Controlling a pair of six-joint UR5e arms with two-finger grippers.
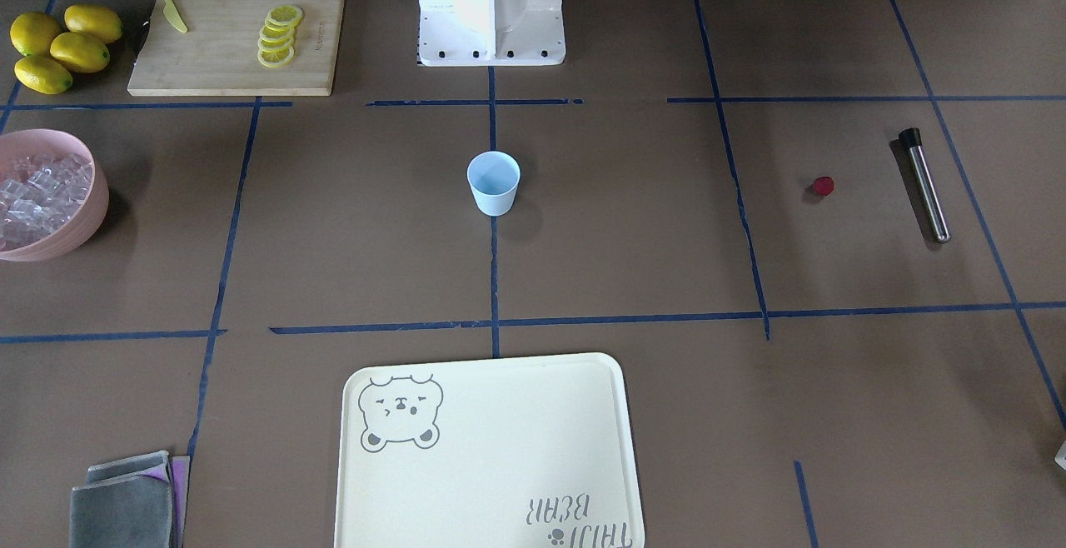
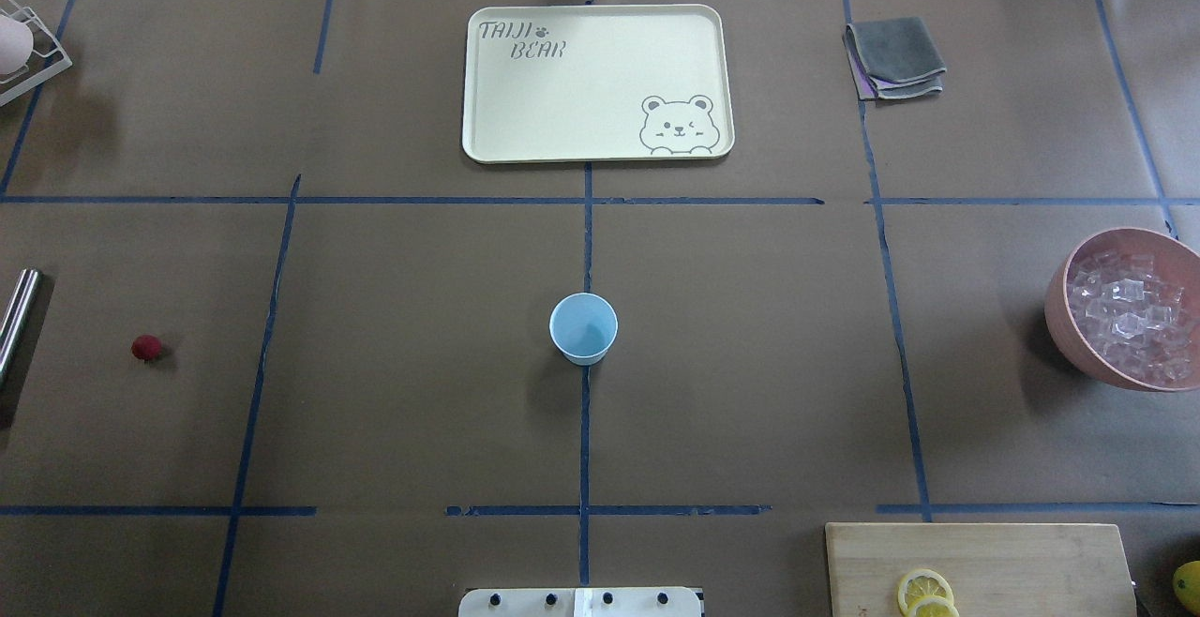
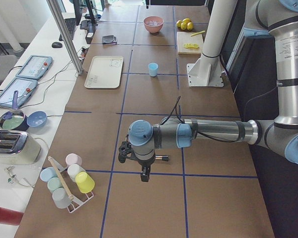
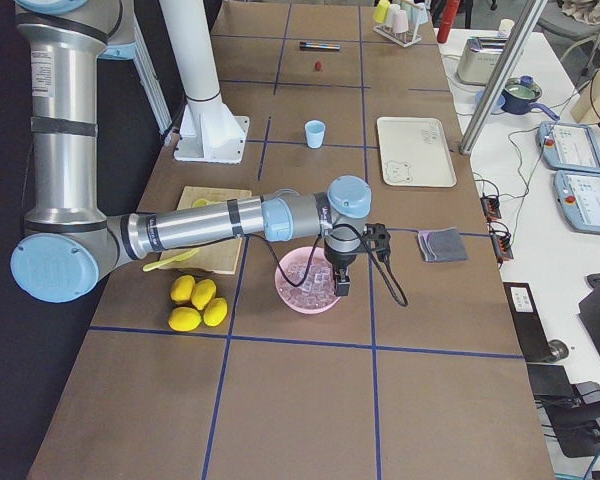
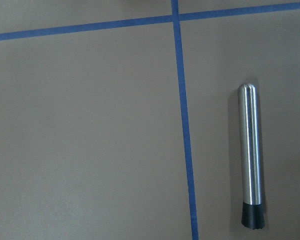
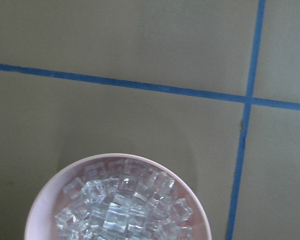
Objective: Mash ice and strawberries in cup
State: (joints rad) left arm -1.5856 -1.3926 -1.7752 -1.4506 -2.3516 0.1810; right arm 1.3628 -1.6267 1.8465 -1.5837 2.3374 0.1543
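1. Left gripper [image 3: 145,174]: hangs fingers-down above the table's left end. How far the fingers are spread cannot be told from the side view, but they grip nothing.
2. Muddler [image 5: 251,155]: steel, lying flat on the table.
3. Strawberry [image 2: 145,347]: one red piece on the table near the muddler, well apart from the cup.
4. Cup [image 2: 583,328]: upright at table centre, on the tape line.
5. Ice [image 2: 1130,317]: heaped in the pink bowl [image 2: 1064,340] at the right end.
6. Right gripper [image 4: 341,285]: hangs over the bowl. Finger state cannot be told.
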